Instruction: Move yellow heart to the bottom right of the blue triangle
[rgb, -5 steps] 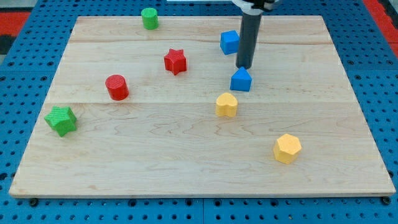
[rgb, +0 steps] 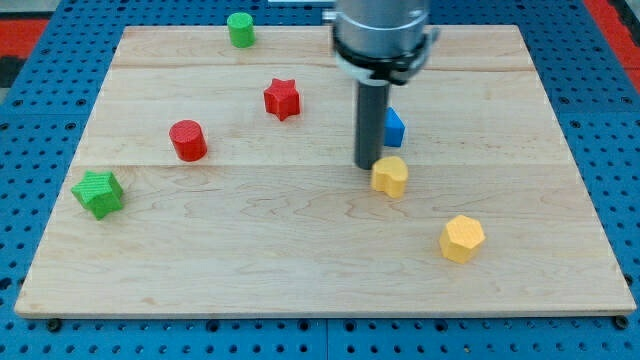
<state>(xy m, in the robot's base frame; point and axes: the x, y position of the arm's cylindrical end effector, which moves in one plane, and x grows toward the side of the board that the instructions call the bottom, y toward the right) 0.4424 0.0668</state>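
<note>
The yellow heart (rgb: 391, 177) lies on the wooden board just right of centre. The blue triangle (rgb: 394, 128) sits directly above it toward the view's top, partly hidden behind my rod. My tip (rgb: 368, 166) is down on the board, touching the heart's upper left side and just below left of the triangle. The heart is below the triangle, about level with it from left to right.
A yellow hexagon (rgb: 461, 238) lies at the lower right. A red star (rgb: 282, 98), a red cylinder (rgb: 187, 140) and a green star (rgb: 98, 193) lie to the left, and a green cylinder (rgb: 240, 29) at the top. The arm's body hides the board's top middle.
My tip moved from above the blue triangle down and left to the heart's left side. The yellow heart has slid a little to the right. The blue cube is now hidden behind the arm.
</note>
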